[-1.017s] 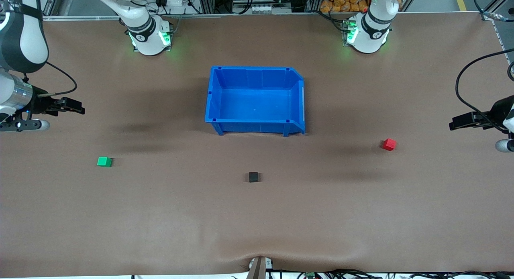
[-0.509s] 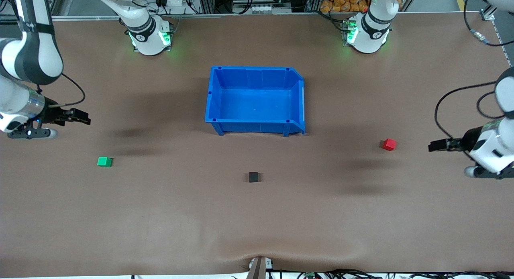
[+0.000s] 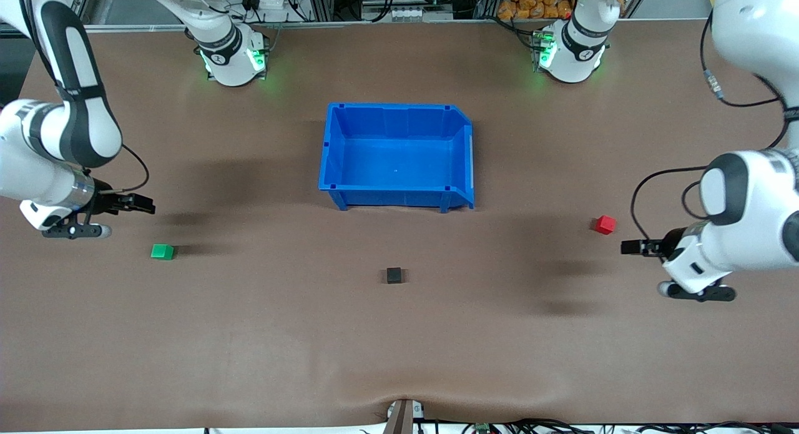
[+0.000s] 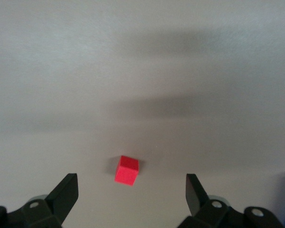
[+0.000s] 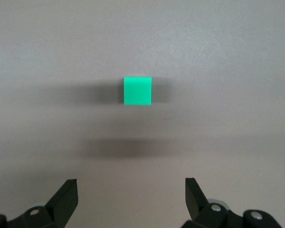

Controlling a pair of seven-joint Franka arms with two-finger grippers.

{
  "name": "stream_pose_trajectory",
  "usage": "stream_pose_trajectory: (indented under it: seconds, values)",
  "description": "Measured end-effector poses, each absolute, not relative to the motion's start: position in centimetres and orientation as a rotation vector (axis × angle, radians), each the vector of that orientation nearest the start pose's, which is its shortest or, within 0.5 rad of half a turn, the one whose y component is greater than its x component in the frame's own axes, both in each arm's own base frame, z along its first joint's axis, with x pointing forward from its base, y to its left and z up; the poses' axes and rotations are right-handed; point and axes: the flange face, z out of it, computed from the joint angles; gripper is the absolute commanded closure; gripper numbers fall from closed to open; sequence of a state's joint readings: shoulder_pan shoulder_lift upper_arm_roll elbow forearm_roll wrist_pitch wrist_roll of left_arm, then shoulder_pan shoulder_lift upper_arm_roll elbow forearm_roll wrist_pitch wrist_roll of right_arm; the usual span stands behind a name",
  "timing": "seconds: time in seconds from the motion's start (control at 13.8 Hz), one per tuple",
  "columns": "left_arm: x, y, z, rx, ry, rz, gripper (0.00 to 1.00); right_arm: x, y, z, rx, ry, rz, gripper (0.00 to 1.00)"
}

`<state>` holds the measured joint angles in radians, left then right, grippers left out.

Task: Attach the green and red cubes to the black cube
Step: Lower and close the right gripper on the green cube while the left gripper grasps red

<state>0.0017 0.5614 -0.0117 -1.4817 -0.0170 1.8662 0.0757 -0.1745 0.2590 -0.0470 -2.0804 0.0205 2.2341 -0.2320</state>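
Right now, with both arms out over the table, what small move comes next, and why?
Probably lower both open grippers onto their cubes: the left gripper frames the red cube, the right gripper faces the green cube, and the black cube sits alone, nothing attached.

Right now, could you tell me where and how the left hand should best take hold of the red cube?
Grip the red cube across two opposite flat side faces, coming straight down from above. It sits alone on the table with its top exposed, turned slightly askew to the open left hand, so rotating the wrist first probably helps.
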Motion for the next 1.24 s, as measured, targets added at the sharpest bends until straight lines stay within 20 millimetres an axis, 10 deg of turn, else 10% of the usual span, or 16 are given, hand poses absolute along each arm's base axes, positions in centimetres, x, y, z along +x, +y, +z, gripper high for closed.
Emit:
stream_pose_trajectory:
  seconds: [0.58,1.24]
  values:
    - [65.6,-1.9,25.6,-3.143,0.374,0.38,0.0,57.0,-11.8,22.6,-3.123,0.055,0.132,0.0]
    - [62.6,-1.9,21.8,-3.141,0.446,0.517,0.02,59.8,-11.6,17.9,-3.137,0.057,0.052,0.0]
